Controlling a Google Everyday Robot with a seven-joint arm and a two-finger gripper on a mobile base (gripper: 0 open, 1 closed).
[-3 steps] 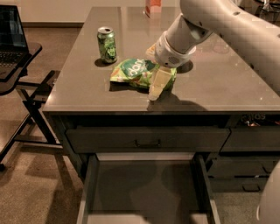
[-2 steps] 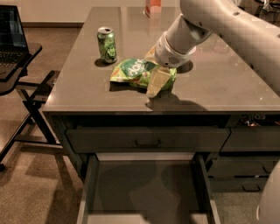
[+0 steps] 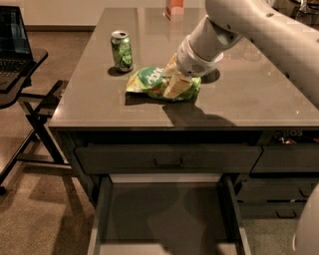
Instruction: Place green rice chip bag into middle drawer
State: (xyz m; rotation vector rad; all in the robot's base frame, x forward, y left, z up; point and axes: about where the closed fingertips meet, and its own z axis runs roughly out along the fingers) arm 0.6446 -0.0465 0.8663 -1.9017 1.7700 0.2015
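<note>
The green rice chip bag [image 3: 148, 81] lies on the grey table top [image 3: 249, 94], near its front middle. My gripper [image 3: 173, 75] reaches down from the upper right over the bag's right half. One pale finger is in front of the bag and the other behind it, and they pinch the bag between them. The middle drawer [image 3: 164, 214] is pulled out below the table's front edge. Its dark floor is bare between pale side walls.
A green soda can [image 3: 122, 51] stands on the table to the left behind the bag. An orange object [image 3: 174, 6] stands at the far edge. A closed drawer with a bar handle [image 3: 168, 162] sits above the open one. Narrower drawers [image 3: 279, 199] are at right. A laptop stand [image 3: 20, 74] is at left.
My gripper has stayed in place and its fingers have drawn closer together on the bag. The bag's right end is squeezed. The can and the drawer have not moved.
</note>
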